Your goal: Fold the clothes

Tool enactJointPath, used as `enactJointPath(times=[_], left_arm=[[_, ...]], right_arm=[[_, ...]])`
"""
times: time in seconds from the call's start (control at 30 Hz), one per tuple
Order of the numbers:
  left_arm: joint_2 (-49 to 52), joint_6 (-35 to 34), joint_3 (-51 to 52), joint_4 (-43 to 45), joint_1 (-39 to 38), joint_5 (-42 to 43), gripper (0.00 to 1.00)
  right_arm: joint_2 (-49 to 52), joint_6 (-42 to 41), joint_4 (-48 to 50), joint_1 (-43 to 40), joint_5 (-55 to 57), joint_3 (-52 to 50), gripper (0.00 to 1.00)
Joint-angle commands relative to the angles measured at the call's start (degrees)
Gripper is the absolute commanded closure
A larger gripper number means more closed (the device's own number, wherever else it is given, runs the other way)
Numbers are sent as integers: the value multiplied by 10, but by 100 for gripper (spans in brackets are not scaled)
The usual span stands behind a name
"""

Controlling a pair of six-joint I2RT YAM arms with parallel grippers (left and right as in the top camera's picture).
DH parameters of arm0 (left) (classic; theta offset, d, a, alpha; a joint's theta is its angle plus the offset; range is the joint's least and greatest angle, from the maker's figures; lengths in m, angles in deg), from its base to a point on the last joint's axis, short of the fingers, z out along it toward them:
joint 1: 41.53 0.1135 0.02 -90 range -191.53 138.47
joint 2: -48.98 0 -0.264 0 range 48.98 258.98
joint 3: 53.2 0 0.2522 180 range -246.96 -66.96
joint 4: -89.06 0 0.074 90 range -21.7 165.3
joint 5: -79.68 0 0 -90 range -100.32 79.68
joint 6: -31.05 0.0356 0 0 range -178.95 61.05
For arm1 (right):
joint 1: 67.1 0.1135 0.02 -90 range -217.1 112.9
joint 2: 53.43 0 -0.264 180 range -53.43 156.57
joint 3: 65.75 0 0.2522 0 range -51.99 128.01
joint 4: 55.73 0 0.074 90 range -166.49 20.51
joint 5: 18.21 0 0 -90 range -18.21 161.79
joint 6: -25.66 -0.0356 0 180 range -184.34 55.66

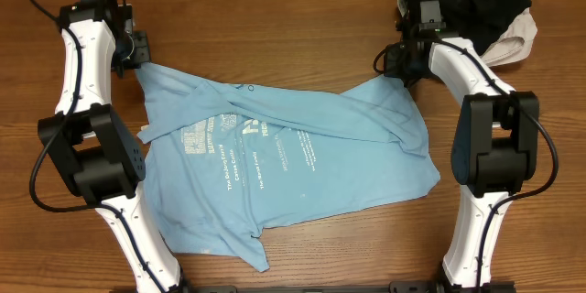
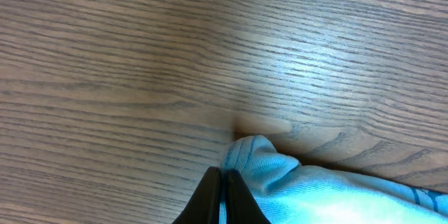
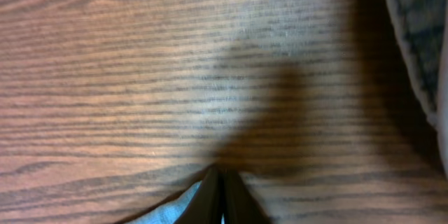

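Note:
The light sky-blue T-shirt [image 1: 284, 151] lies spread and wrinkled on the wooden table, white printed text facing up. My left gripper [image 1: 139, 62] is shut on the shirt's far left corner; in the left wrist view the black fingers [image 2: 222, 176] pinch a bunched blue hem [image 2: 280, 175]. My right gripper [image 1: 403, 69] is shut on the shirt's far right corner; in the right wrist view the closed fingers [image 3: 221, 178] show a sliver of blue cloth [image 3: 164, 213] beside them.
A black garment [image 1: 472, 0] lies on a beige one [image 1: 515, 44] at the far right corner, just behind my right arm; its edge shows in the right wrist view [image 3: 416, 35]. Bare wooden table [image 1: 275, 27] lies beyond the shirt.

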Motion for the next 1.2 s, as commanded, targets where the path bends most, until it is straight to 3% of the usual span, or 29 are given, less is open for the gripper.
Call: enactJointPath(times=[0.0,0.27,0.4,0.6,0.8,1.0,1.07,1.13,1.17], left_arm=[[5,-5,-13,0,3,-7,96],[5,-3,-13,13,3,-10,96],[5,-3,-13,34,3,-49,96],[5,-3,-13,112,3,-115,96],[11,-3,-13,259,-10,-115,96],[38,-3,-13,322,-36,-108,96],[47,-3,-13,322,-45,-108,83],[58,-3,-13,317,-55,-109,52],[60,-3,-13,313,-58,-110,28]], right_arm=[[1,-3,5,1,-5,30,96],[1,-19,14,-2,-3,109,96],[1,-52,39,-11,6,113,96],[1,-67,23,-27,5,113,96],[1,-67,-11,-28,5,113,96],[1,-67,-15,-27,5,113,96],[1,-67,-12,-27,5,113,96],[1,-67,-7,-27,4,113,96],[1,-67,-6,-27,3,113,96]])
